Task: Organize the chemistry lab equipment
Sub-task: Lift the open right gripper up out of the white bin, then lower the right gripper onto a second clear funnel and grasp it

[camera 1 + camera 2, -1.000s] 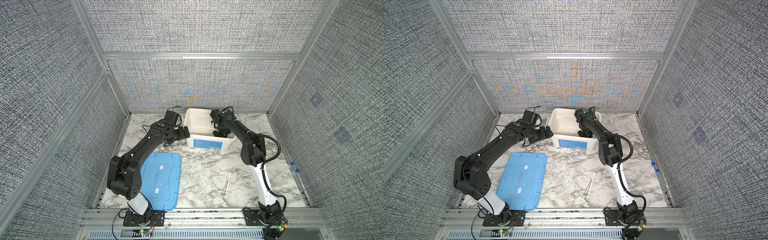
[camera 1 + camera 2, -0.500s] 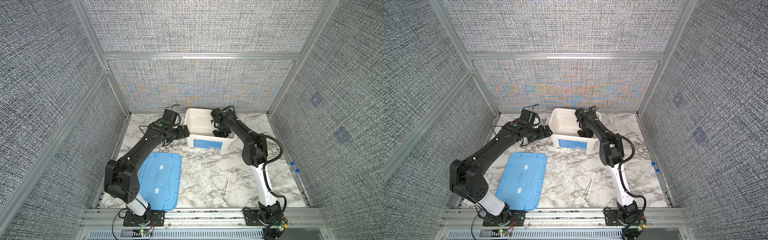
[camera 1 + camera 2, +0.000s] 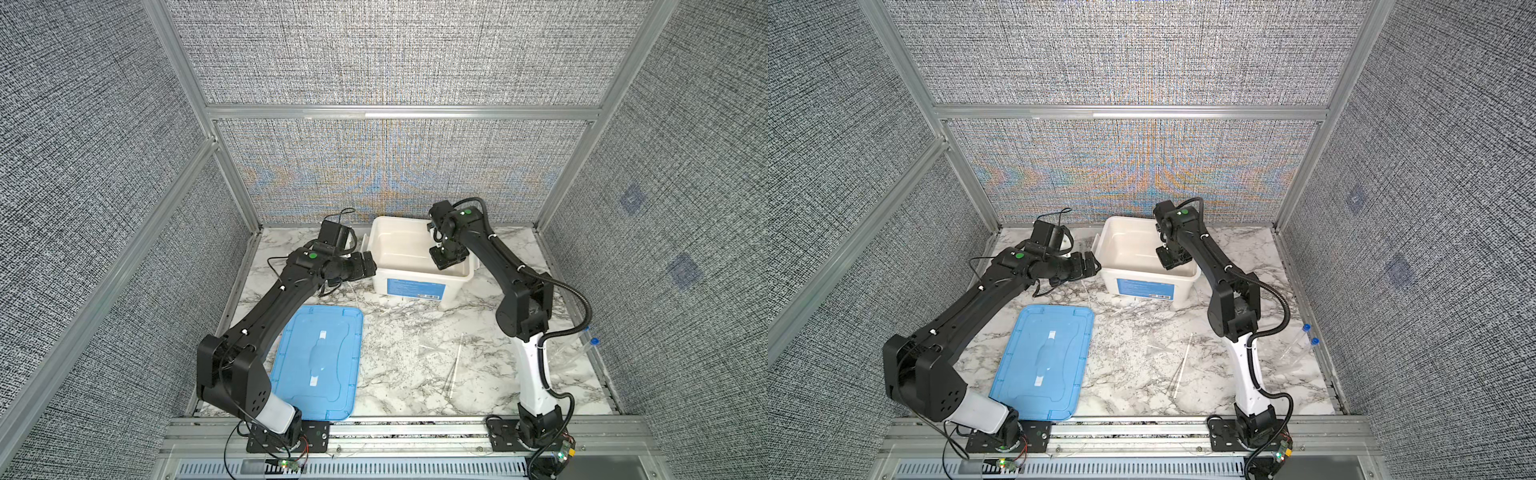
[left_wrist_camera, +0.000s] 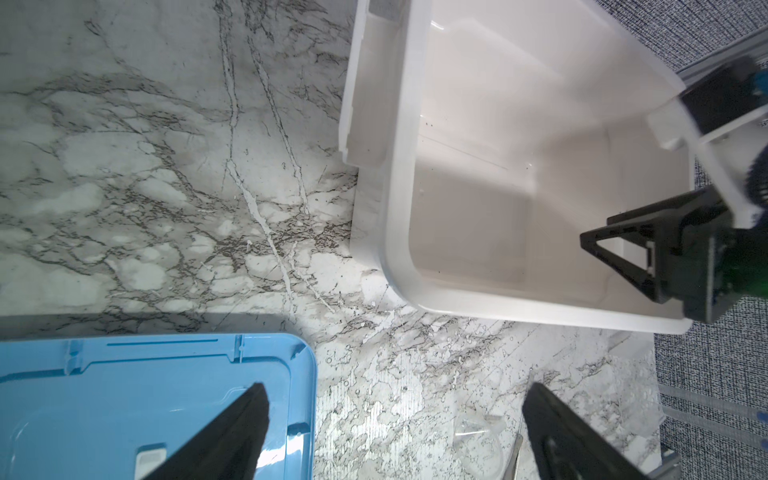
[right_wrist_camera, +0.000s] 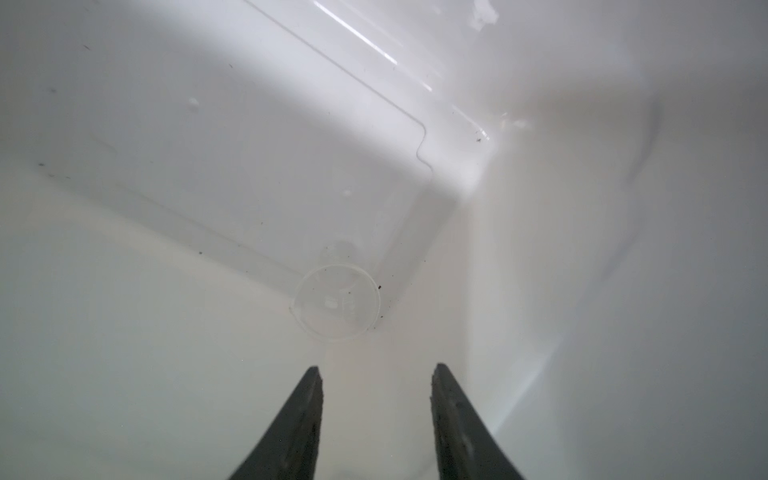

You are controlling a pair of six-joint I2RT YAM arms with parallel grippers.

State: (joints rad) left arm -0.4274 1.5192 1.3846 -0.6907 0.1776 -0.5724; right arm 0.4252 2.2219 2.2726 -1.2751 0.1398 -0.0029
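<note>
Right tool [image 5: 377, 368] is down inside the tub [image 5: 582, 208], jaws part open and empty. The clear cup [image 5: 336, 303] sits on the tub floor just past the tips, apart from them. This looks like the drop-off step. The best move is to rise straight up with the jaws as they are, so neither tip clips the cup or the rim.

Left tool [image 4: 397, 384] gapes wide and holds nothing. It hangs beside the tub's left wall in both top views, above the worktop [image 3: 407, 332].

Plenty left, I'd say: in a top view, two blue-capped tubes [image 3: 594, 341] at the right edge, thin rods [image 3: 456, 365] lower centre, lid [image 3: 320, 357] lower left.

Hard to read: the cup almost vanishes against the white plastic, and I can't tell whether it's upright or tipped. The top views don't show it at all. A small clear piece [image 4: 478, 436] on the worktop under the left tool is too faint to name.
</note>
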